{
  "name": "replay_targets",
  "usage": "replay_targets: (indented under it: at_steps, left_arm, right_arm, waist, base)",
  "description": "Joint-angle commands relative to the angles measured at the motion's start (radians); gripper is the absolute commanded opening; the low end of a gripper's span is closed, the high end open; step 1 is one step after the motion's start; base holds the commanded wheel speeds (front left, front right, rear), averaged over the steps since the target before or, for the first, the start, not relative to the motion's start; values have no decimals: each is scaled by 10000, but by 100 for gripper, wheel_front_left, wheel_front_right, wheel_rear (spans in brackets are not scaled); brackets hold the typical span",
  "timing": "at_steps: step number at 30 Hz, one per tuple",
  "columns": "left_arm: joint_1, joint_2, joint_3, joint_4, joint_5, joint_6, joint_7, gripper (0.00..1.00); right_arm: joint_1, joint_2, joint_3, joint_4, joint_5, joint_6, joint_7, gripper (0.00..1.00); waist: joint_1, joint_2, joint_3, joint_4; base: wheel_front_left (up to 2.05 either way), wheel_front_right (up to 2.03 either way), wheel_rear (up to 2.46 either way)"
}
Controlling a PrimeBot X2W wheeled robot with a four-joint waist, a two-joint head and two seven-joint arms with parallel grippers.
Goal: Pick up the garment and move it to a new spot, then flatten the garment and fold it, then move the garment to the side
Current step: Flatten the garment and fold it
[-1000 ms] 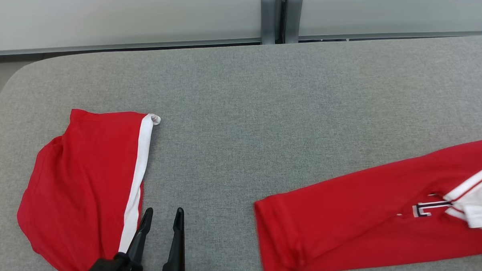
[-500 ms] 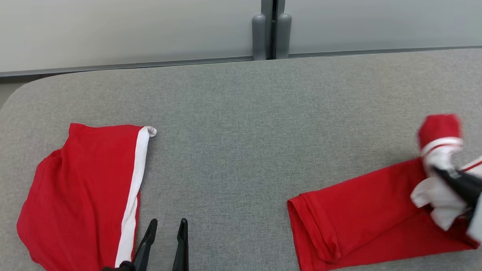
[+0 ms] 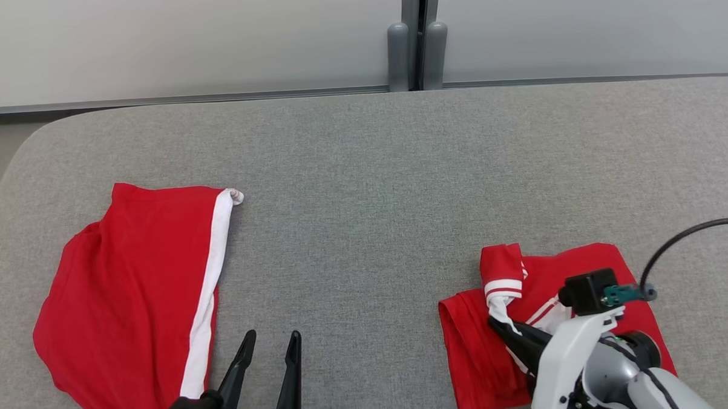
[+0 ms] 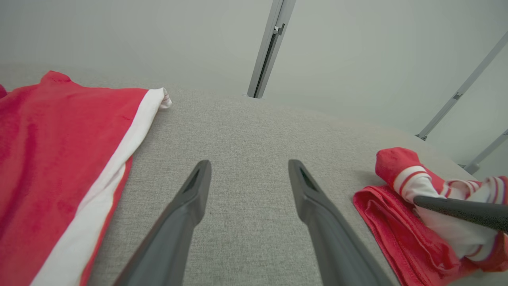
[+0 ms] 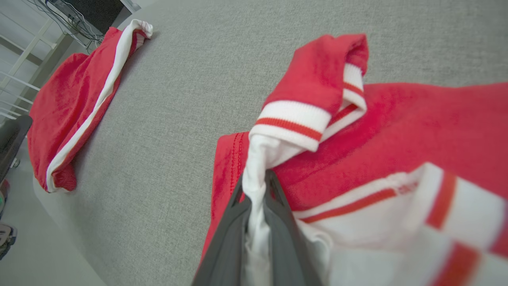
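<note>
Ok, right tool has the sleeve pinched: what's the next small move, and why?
Probably lower the right tool and lay the sleeve flat across the shirt before letting go. The tool is shut on the sleeve's white cloth, and the cuff stands bunched above the shirt's red body, which lies folded on the table.

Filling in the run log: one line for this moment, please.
right gripper: shut on shirt | left gripper: open, empty | shirt: bunched on table | step: fold unfinished

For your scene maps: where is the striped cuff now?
Head view, lower right: the cuff stands at the folded garment's far-left edge, just beyond the right gripper.
</note>
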Motion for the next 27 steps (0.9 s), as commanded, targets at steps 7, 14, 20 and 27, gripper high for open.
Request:
replay_targets:
  at_steps: [7, 14, 20, 27]
  left_arm:
    - [-53, 16, 40, 93, -27, -10, -47, 100]
    - [217, 25, 177, 138, 4, 32, -47, 100]
    - [523, 16, 233, 137, -59, 106, -47, 100]
    - [800, 5, 196, 56, -91, 165, -47, 100]
  right_arm:
    - [-361, 226, 720, 489, -236, 22, -767, 100]
    - [203, -295, 1012, -848, 1, 21, -1926, 100]
    - [1501, -951, -173, -1996, -362, 22, -2750, 100]
    - [2758, -1105, -2355, -1970, -1243, 22, -3625, 100]
  waist:
    - [0, -1, -58, 31]
    - [0, -1, -475, -118]
    - [0, -1, -1000, -185]
    - [0, -1, -1349, -144]
  base:
    - [0, 0, 0]
    - [0, 0, 0]
    - [0, 0, 0]
    - [0, 0, 0]
